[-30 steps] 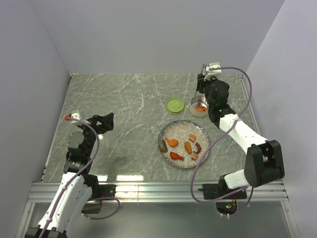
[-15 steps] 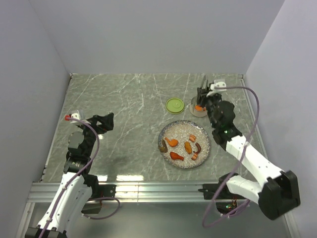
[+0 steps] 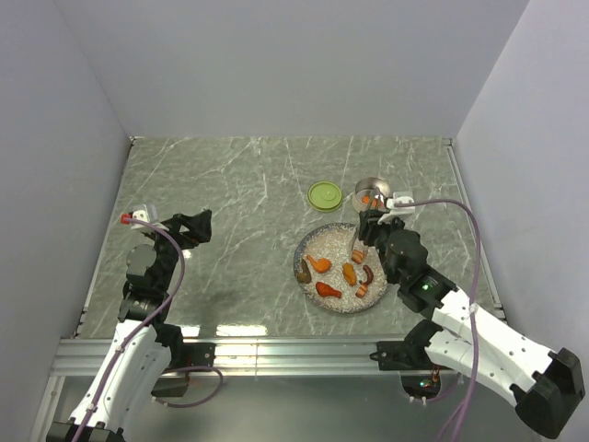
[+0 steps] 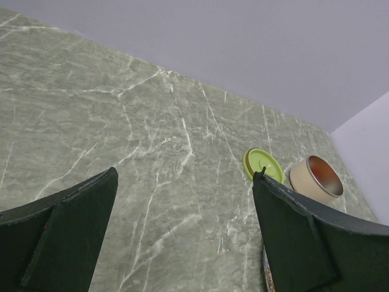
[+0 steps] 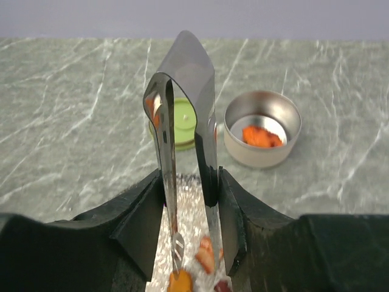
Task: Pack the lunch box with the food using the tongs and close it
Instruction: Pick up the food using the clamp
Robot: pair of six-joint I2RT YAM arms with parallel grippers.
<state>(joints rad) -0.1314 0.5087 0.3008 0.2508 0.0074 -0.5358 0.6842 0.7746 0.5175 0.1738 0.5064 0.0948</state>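
My right gripper (image 3: 371, 230) (image 5: 189, 182) is shut on the tongs (image 5: 182, 115), squeezing the two shiny arms partly together. The tong tips hang just over the far right of the speckled plate (image 3: 324, 241), above a red food piece (image 5: 205, 254) and an orange one (image 5: 181, 282). Several more food pieces (image 3: 350, 273) lie on the plate. Beyond it, the steel lunch box (image 3: 370, 194) (image 5: 262, 129) stands open with one orange piece (image 5: 261, 136) inside. Its green lid (image 3: 324, 195) (image 4: 263, 164) lies flat on the table to its left. My left gripper (image 3: 190, 226) (image 4: 185, 182) is open and empty, far to the left.
The grey marble table (image 3: 239, 184) has walls at the back and on both sides. A metal rail (image 3: 276, 354) runs along the near edge by the arm bases. A purple cable (image 3: 460, 207) loops off the right arm.
The right arm has drawn back from over the lunch box toward the plate, taking the tongs along and narrowing them slightly. The left arm has not moved.
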